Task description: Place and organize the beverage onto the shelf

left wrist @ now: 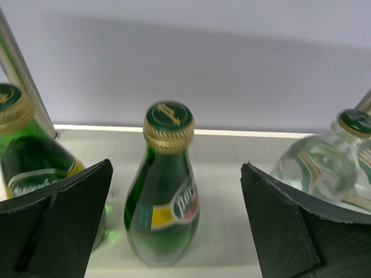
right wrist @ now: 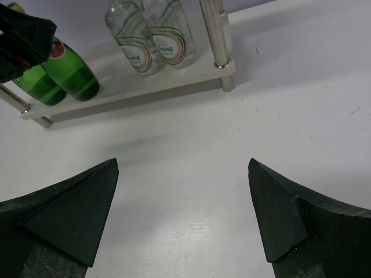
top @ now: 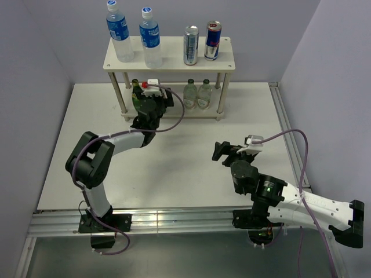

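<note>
I see left fingers open, gaps flanking the green bottle (lower shelf, upper left); right fingers open over tabletop.

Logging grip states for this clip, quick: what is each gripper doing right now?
Left gripper: open, straddling a green bottle without gripping it.
Right gripper: open, holding nothing, over the table.
</note>
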